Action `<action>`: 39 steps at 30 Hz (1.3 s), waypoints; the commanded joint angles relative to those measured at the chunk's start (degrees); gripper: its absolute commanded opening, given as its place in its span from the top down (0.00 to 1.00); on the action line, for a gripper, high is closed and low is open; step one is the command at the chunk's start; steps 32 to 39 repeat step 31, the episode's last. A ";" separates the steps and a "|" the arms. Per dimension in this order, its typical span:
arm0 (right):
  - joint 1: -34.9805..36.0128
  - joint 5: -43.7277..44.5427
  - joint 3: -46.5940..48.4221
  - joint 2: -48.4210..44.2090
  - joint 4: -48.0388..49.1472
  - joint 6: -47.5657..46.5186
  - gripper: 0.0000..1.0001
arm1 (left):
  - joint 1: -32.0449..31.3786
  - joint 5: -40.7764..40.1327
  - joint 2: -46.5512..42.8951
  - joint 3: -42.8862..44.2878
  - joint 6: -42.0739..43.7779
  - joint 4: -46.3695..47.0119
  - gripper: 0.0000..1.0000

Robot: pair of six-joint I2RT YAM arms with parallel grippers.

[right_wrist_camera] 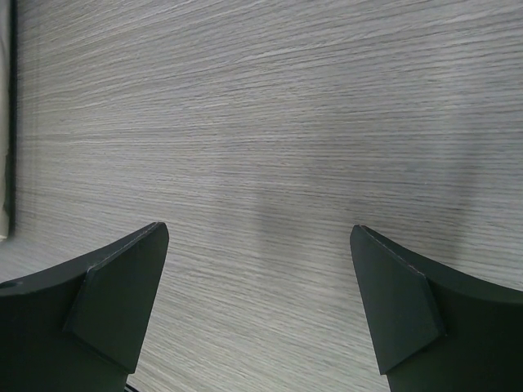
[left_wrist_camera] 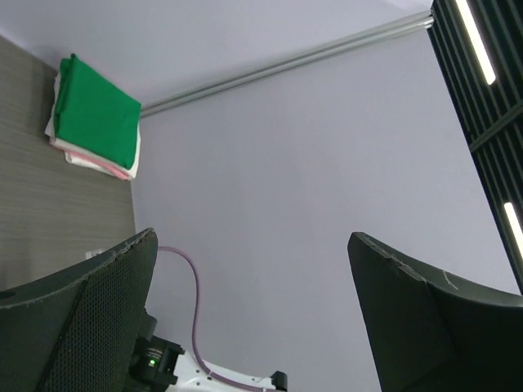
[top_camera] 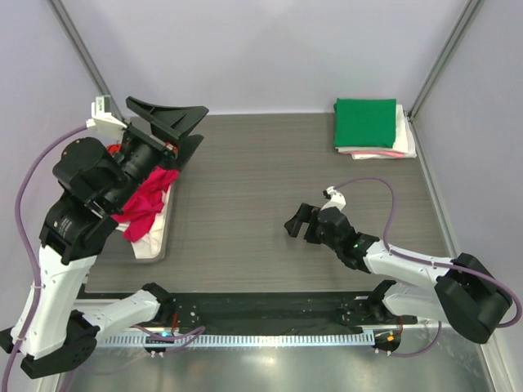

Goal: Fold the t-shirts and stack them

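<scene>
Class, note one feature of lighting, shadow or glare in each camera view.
Top view: even light, glare on the near metal ledge. Left wrist view: bright ceiling lights upper right, left gripper dark against the wall. Right wrist view: soft shadow bands on the table beyond the right gripper.

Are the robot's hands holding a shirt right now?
No, nothing. The left gripper and the right gripper are both open and empty.
</scene>
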 commanded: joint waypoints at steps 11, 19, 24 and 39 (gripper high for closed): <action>0.19 1.87 3.09 1.36 0.02 0.62 0.00 | 0.18 3.70 -2.09 2.51 -4.34 4.36 0.00; 0.19 2.05 3.27 1.63 -0.07 0.71 0.00 | 0.18 6.14 -1.64 6.38 4.10 4.36 0.00; 0.19 1.96 2.92 1.54 0.55 0.71 0.00 | 0.09 8.62 -0.07 8.13 5.16 2.17 0.00; 0.19 2.23 1.86 -0.39 1.08 0.98 0.00 | 0.18 2.84 3.37 11.21 4.73 -4.07 0.00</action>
